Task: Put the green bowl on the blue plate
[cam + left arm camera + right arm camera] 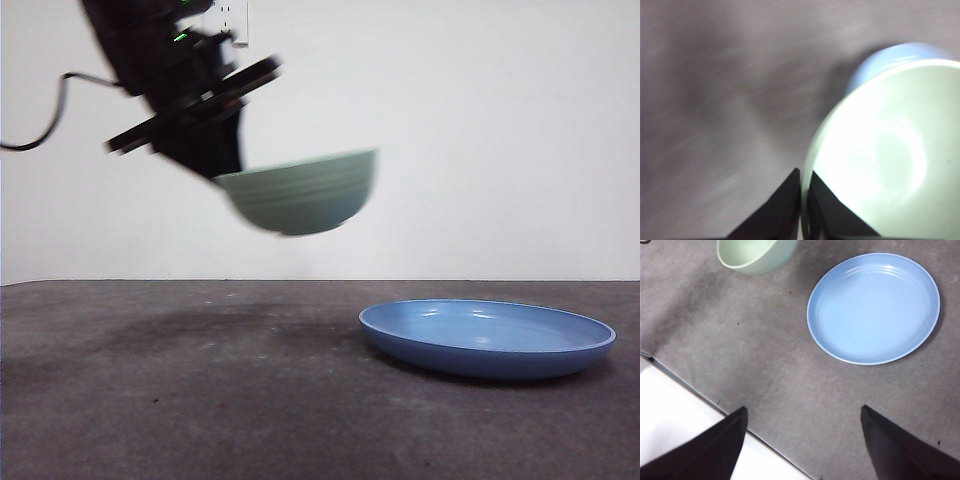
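We see the dark grey, faintly speckled table (200,400) filling the lower half of the front view, w/ a plain white wall (480,120) behind it. Next in size is the wide, shallow, glossy medium-blue round plate (487,338), lying flat on the table toward the right side of the front view; the right wrist view shows its inside bare. Then comes the pale mint-green round bowl (300,192) w/ faint horizontal ridges on its outer wall: it hangs in the air, clear of the table, tilted so its rim rises on the plate's side, and it sits to the left of the plate rather than over it in the front view, blurred at its edges. The left gripper (802,200) holds it: in the left wrist view we see its two black jaws pressed close together on the bowl's rim, one on the outside of the wall and one inside, w/ a bit of the plate showing past the bowl's far edge. In the front view that arm comes in dark from the upper left. The right gripper (802,445) hangs above the table near its edge, jaws spread wide, gripping nothing, well apart from both bowl & plate.
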### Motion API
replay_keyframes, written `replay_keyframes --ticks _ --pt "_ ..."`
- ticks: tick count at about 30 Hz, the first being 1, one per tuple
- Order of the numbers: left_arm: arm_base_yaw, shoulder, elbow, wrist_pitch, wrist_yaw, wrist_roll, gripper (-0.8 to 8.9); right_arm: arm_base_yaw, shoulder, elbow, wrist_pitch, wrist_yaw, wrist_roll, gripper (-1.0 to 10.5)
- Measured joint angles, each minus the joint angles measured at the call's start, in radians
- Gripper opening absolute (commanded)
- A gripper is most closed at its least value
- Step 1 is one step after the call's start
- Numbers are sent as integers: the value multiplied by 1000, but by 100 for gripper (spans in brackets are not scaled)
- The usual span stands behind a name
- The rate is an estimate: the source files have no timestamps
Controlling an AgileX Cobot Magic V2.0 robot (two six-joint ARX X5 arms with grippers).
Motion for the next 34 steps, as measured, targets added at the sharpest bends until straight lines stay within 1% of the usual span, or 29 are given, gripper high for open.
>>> replay_keyframes --ticks 6,10,18,23,29,34 --pt "-126 18 57 69 -57 -23 10 0 0 0 0 0 0 364" --pt "-175 95 106 73 -74 -26 10 0 0 0 0 0 0 364" --pt "-218 325 254 62 -79 -36 10 0 0 0 0 0 0 364" --pt "-232 428 328 64 -79 -37 10 0 0 0 0 0 0 364" --pt "-239 488 345 59 -103 -37 10 0 0 0 0 0 0 364" --pt "-240 492 350 61 -103 -38 12 0 0 0 0 0 0 364"
